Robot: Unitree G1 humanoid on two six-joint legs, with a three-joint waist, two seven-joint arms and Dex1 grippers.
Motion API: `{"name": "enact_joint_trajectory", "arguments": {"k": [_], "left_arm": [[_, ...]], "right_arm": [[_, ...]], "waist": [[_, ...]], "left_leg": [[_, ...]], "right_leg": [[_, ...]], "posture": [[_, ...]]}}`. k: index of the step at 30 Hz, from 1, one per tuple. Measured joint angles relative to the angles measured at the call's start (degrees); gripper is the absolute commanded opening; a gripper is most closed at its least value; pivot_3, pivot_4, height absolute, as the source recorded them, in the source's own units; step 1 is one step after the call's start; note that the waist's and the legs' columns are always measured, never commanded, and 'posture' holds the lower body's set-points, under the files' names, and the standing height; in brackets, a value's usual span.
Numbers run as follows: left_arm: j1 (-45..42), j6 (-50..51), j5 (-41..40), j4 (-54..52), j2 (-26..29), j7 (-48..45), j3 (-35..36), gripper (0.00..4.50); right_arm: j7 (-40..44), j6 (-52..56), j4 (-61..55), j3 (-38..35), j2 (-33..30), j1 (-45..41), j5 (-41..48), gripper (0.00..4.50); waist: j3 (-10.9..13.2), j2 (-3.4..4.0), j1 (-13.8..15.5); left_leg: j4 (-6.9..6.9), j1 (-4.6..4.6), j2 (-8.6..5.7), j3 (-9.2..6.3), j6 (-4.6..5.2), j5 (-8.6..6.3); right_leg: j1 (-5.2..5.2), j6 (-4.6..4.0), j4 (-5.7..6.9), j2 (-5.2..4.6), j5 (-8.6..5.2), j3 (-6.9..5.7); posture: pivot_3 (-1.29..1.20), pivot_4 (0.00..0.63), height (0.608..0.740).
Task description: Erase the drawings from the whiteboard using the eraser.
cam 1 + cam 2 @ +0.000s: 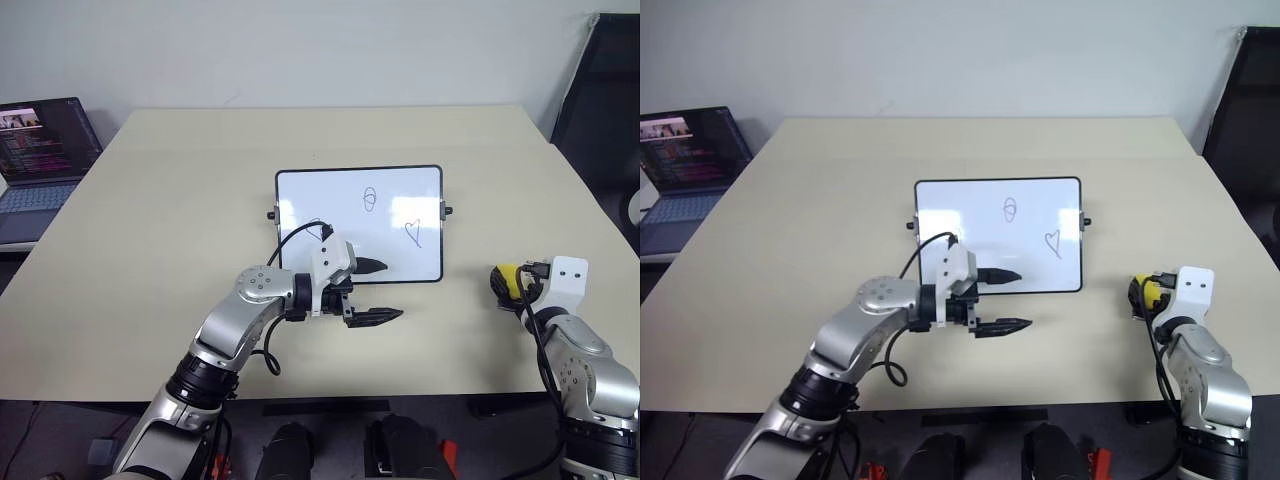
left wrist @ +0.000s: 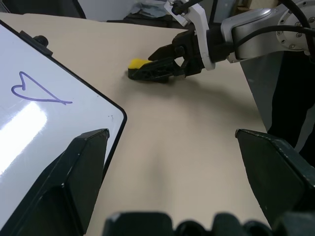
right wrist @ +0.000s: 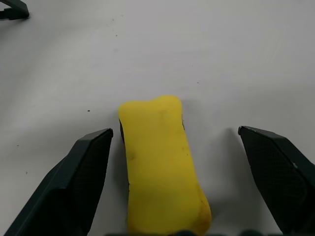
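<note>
Right wrist view puts your right gripper (image 3: 167,182), jaws spread wide, around the yellow eraser (image 3: 160,162) on the table (image 1: 150,250) beside the whiteboard (image 1: 360,225), so you're at pickup: close, then lift.

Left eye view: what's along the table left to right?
Laptop → left claw → heart drawing on the whiteboard → yellow eraser between the right claw's open fingers.
</note>
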Motion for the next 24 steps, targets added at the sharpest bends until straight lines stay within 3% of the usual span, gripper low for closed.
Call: {"name": "enact_joint_trajectory", "arguments": {"k": [5,6,8,15,16,24], "left_arm": [[0.7,-0.13,0.06,0.02,-1.14,0.6,0.0,4.5],[0.7,-0.13,0.06,0.02,-1.33,0.78,-0.01,4.5],[0.7,-0.13,0.13,0.02,-1.35,1.01,-0.01,4.5],[0.63,-0.4,0.44,1.35,-1.2,0.99,0.0,4.5],[0.6,-0.58,0.5,1.61,-1.2,0.99,0.0,4.5],[0.53,-0.99,0.86,1.87,-1.21,0.98,0.01,4.5]], "right_arm": [[-0.03,1.67,-1.23,-0.54,-0.02,0.59,1.19,4.48],[-0.03,1.99,-1.34,-0.54,-0.02,0.59,1.39,4.31],[-0.03,2.19,-1.44,-0.63,-0.03,0.57,1.52,3.85],[0.08,2.89,-1.44,-0.76,-0.15,0.41,1.86,1.33],[0.05,2.89,-1.44,-0.76,-0.17,0.32,1.85,1.14],[-0.18,2.92,-1.44,-0.75,-0.14,0.18,1.8,1.13]], "waist": [[0.01,-0.01,0.0],[0.01,-0.01,0.0],[0.01,-0.01,-0.01],[0.01,-0.01,-0.02],[0.01,-0.01,-0.01],[0.01,-0.01,-0.02]], "left_leg": [[0.0,-0.01,0.0,0.0,0.0,0.0],[0.0,-0.01,0.0,0.0,0.0,0.0],[0.0,-0.01,0.0,0.0,0.0,0.0],[0.0,0.0,0.0,0.0,0.0,0.0],[0.0,0.0,0.0,0.0,0.0,0.0],[0.0,0.0,0.0,0.0,0.0,0.0]], "right_leg": [[0.0,0.0,-0.01,0.0,0.0,-0.01],[0.0,0.0,-0.01,0.0,0.0,0.0],[0.0,0.0,0.0,0.0,0.0,-0.01],[0.0,0.0,0.0,0.01,0.0,-0.01],[0.0,0.0,0.0,0.01,0.0,0.0],[0.0,0.0,0.0,0.01,0.0,0.0]], "posture": [[0.0,0.15,0.74],[0.0,0.15,0.74],[0.0,0.15,0.74],[0.0,0.15,0.74],[0.0,0.15,0.74],[0.0,0.15,0.74]]}}
